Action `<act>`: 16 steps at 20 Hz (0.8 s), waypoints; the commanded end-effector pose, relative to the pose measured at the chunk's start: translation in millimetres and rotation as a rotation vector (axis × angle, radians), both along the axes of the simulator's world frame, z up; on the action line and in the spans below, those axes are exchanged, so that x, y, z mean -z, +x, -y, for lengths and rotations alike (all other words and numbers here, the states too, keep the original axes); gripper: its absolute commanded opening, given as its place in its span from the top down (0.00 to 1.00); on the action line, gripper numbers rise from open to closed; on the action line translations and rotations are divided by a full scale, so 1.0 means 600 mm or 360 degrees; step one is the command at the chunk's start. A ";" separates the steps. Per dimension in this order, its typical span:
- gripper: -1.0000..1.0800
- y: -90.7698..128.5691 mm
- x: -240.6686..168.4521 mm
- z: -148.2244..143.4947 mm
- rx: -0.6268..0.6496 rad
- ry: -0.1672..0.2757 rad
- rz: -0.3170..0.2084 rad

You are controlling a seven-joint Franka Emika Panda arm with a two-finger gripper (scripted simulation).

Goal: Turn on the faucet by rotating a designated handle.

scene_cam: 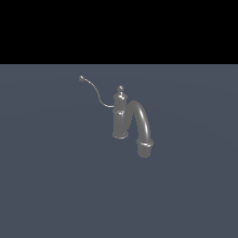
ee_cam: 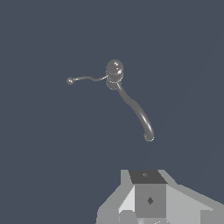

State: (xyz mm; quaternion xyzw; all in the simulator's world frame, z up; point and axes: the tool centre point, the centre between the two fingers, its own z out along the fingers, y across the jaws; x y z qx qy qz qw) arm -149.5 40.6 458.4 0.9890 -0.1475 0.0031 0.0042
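**Ana:** Nearest the wrist camera is the gripper point(ee_cam: 151, 205) body, just grey blocks at the frame edge. Can you read the jaws?

**Ben:** No. Only the housing and one finger show, so I cannot tell whether it is wide or narrow. It holds nothing that I can see, and the arm is absent from the exterior view.

**Ana:** Beyond it?

**Ben:** The faucet point(scene_cam: 120, 116), standing alone on the flat grey floor point(scene_cam: 46, 186), well apart from the gripper. From the wrist view we look down on its knob finial point(ee_cam: 114, 68), with the thick spout point(ee_cam: 139, 114) arching toward the lower right of the frame.

**Ana:** And the handle?

**Ben:** The handle point(scene_cam: 96, 94) is the thin wire lever leaving the post on the side away from the spout, curving up to a small ball tip point(scene_cam: 82, 78). In the exterior view it reaches toward that view's left.

**Ana:** How will it behave?

**Ben:** I judge it rigid metal, smooth and likely slippery, fixed to a post that won't budge. The lever should swing around the post on a hinge, light to move.

**Ana:** Where to take hold?

**Ben:** Near the ball tip, I'd say. That is farthest from the post, so it gives most leverage, and the ball may stop the fingers sliding off. The wire is thin, so a push from the side might serve as well as a pinch.
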 end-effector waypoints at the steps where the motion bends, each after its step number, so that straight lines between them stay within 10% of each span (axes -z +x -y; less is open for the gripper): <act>1: 1.00 0.023 0.012 -0.006 0.0094 0.0012 0.0000; 16: 1.00 0.154 0.103 -0.046 0.0660 0.0051 -0.0014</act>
